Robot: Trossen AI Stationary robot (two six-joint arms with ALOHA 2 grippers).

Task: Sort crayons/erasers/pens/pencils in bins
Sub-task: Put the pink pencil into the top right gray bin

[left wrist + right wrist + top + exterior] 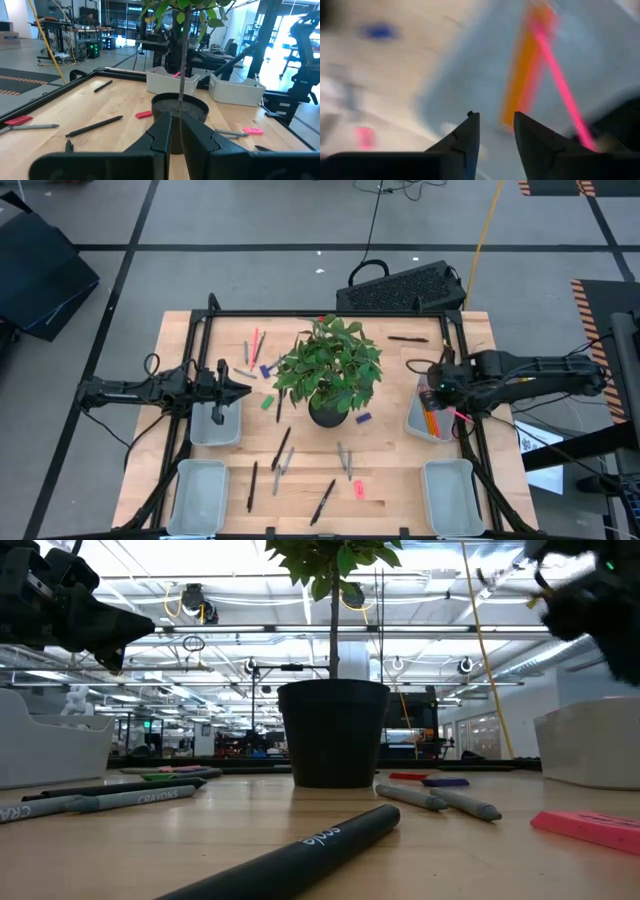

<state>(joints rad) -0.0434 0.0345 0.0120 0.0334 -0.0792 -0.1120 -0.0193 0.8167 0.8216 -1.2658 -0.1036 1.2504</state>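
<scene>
Four pale bins stand on the table: far left (pixel 215 425), near left (pixel 200 495), far right (pixel 418 423), near right (pixel 448 495). The far right bin holds an orange pencil (pixel 522 75) and a pink pencil (pixel 560 80), whose end sticks out over the bin's rim. My right gripper (pixel 496 127) hovers open above that bin (pixel 470 65), with nothing between its fingers. My left gripper (pixel 175 131) hangs shut and empty above the far left bin, pointing at the plant pot (pixel 330 412). Black pens (pixel 281 448), grey crayons (pixel 345 460) and small erasers (pixel 359 489) lie loose around the pot.
The dark pot with its leafy plant (pixel 330 365) stands mid-table between the arms. More sticks lie at the far left (pixel 255 345), and a black pen lies at the far right (pixel 407 338). A purple eraser (pixel 363 418) lies beside the pot. A black frame (pixel 330 313) borders the table.
</scene>
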